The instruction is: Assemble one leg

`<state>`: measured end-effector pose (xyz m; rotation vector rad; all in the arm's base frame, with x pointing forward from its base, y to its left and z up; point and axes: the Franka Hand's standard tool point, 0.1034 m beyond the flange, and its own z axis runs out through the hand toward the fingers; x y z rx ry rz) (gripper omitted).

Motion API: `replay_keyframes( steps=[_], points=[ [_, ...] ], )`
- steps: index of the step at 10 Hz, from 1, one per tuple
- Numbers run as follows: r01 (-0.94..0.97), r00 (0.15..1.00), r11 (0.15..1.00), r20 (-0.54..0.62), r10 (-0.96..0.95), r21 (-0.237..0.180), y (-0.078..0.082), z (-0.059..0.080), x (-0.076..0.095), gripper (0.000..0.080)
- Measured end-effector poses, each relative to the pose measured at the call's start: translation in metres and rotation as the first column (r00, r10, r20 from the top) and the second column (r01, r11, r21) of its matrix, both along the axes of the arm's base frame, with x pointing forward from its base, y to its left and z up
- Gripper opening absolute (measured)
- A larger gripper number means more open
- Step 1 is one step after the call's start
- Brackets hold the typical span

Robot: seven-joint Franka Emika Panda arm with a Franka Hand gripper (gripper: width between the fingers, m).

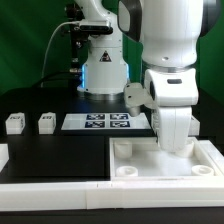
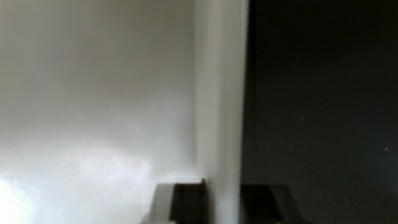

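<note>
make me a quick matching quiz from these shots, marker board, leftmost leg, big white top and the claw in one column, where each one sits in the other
Column one:
1. marker board
2. leftmost leg
3. square top
4. claw

Column two:
a. down low, straddling the square top's edge
b. lying flat mid-table, tags facing up
c. exterior view's lower right, round corner sockets showing
d. nearest the exterior view's left edge

Pairs: 1-b, 2-d, 3-c, 4-a
</note>
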<state>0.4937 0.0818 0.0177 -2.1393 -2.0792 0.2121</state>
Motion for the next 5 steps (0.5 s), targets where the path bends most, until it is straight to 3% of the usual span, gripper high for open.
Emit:
replay_keyframes(
  steps=[1, 3, 4, 5],
  points=[
    [0.003, 1.0, 1.0, -0.001, -0.003, 0.0, -0.0015, -0.0005, -0.0002, 0.0073],
    [0.004, 1.0, 1.0, -0.001, -0.004, -0.001, -0.0019, -0.0005, -0.0001, 0.0389],
    [0.005, 1.0, 1.0, -0.001, -0.005, -0.001, -0.0022, -0.0005, -0.0001, 0.0389],
    [0.006, 1.0, 1.0, -0.001, -0.006, -0.001, -0.0025, -0.0003, 0.0, 0.0566]
  ],
)
